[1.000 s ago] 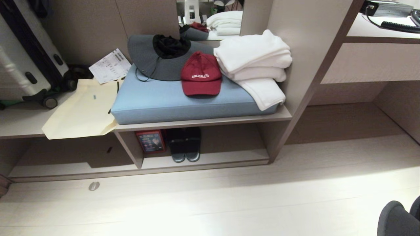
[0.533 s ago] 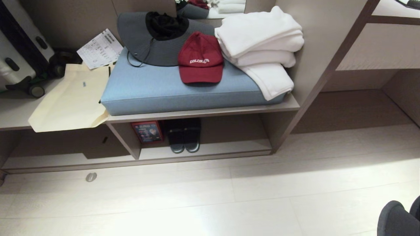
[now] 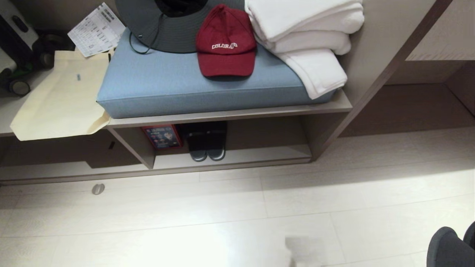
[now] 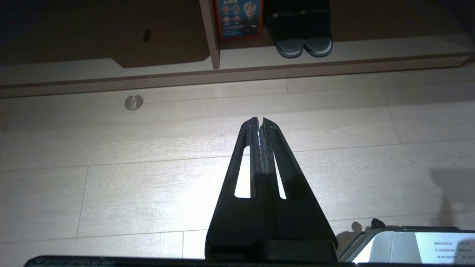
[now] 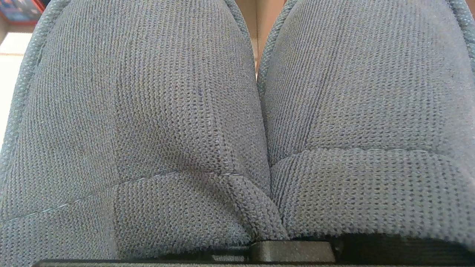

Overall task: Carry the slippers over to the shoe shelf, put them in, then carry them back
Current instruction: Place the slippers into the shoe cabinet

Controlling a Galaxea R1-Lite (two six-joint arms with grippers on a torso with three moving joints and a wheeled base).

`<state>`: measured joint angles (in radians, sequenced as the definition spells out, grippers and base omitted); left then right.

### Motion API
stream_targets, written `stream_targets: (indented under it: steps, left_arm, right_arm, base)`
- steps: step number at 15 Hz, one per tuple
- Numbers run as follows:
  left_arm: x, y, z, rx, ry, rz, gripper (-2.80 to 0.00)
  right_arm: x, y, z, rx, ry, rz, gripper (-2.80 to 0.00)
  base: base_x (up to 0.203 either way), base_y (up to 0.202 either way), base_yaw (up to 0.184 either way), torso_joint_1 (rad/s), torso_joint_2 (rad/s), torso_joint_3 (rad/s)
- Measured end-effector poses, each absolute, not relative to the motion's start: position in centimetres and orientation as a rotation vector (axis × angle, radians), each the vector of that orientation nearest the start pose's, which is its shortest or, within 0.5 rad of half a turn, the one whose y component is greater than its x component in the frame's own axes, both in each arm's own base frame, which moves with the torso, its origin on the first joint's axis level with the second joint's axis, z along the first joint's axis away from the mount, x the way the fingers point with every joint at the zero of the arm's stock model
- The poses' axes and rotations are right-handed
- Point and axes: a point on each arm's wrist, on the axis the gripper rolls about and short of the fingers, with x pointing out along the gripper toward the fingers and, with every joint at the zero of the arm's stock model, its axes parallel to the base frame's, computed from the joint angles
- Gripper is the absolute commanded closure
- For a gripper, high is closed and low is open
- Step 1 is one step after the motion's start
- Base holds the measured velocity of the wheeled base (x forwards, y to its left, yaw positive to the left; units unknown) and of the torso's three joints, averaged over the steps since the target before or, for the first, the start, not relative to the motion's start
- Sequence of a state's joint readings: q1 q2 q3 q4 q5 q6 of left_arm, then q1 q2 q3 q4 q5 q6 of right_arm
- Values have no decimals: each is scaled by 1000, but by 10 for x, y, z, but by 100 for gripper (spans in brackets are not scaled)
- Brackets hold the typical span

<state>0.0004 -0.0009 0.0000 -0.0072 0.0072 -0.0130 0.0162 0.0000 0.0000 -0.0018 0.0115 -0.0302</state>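
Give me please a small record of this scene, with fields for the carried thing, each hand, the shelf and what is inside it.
carried: slippers, pair side by side, pinched by right hand
right hand: shut on slippers, own fingers hidden
left hand: shut, empty, above the floor
shoe shelf: low cubby, ahead of the robot
inside shelf: dark slippers, red box

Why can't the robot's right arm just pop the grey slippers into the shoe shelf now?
Probably it cannot yet. The right gripper holds the slippers low by the robot, and bare floor lies between. The shoe shelf has room beside the dark pair.
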Motion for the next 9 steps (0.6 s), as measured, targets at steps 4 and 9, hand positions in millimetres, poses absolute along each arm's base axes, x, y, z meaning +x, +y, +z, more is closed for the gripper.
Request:
stream_targets:
  steps: [4, 9]
  left_arm:
    - [-23, 0, 76, -13, -8, 7, 0]
    - [-23, 0, 76, -14, -9, 8, 0]
  right_arm:
    - [-23, 0, 76, -30, -2, 28, 0]
    - [-23, 0, 76, -32, -2, 28, 0]
  base:
    - [0, 0, 0, 6, 2, -200]
    - [0, 0, 0, 6, 2, -195]
